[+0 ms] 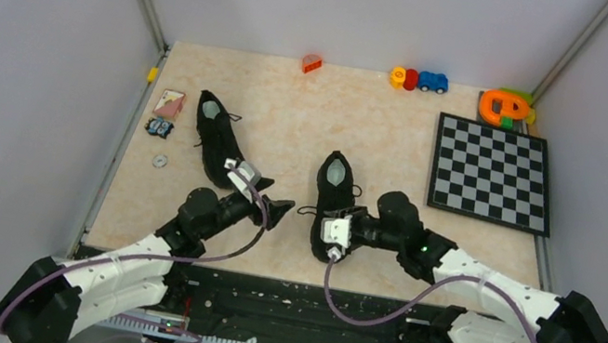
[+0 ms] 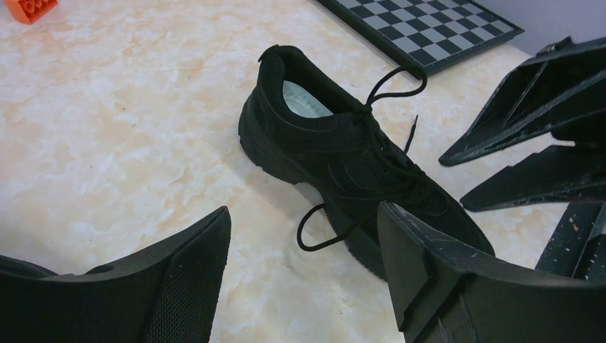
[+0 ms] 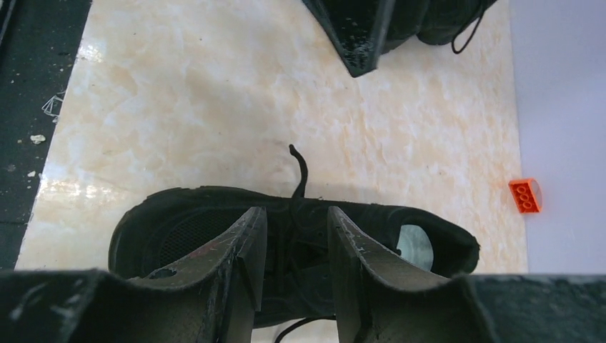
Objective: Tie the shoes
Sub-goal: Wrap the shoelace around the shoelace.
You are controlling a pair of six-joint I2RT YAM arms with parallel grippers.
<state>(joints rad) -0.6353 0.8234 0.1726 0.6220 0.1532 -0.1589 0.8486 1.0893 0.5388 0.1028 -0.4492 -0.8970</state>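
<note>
Two black shoes lie on the table. The left shoe (image 1: 213, 139) lies apart, behind my left arm. The right shoe (image 1: 332, 194) has loose laces; one lace loop (image 2: 318, 229) rests on the table beside it and another loop (image 2: 396, 82) sticks up near the tongue. My left gripper (image 1: 279, 212) is open and empty just left of this shoe (image 2: 336, 143), well above the table (image 2: 304, 246). My right gripper (image 1: 330, 233) is closing, its fingers (image 3: 246, 250) straddling the shoe's laced middle (image 3: 296, 225). A lace end (image 3: 299, 168) pokes out beyond the shoe.
A checkerboard (image 1: 491, 171) lies at the right. An orange brick (image 1: 311, 63), toy cars (image 1: 418, 79) and an orange-green toy (image 1: 505, 106) sit along the back edge. A card (image 1: 169, 102), small trinkets (image 1: 160, 128) and a washer (image 1: 159, 161) lie at the left edge.
</note>
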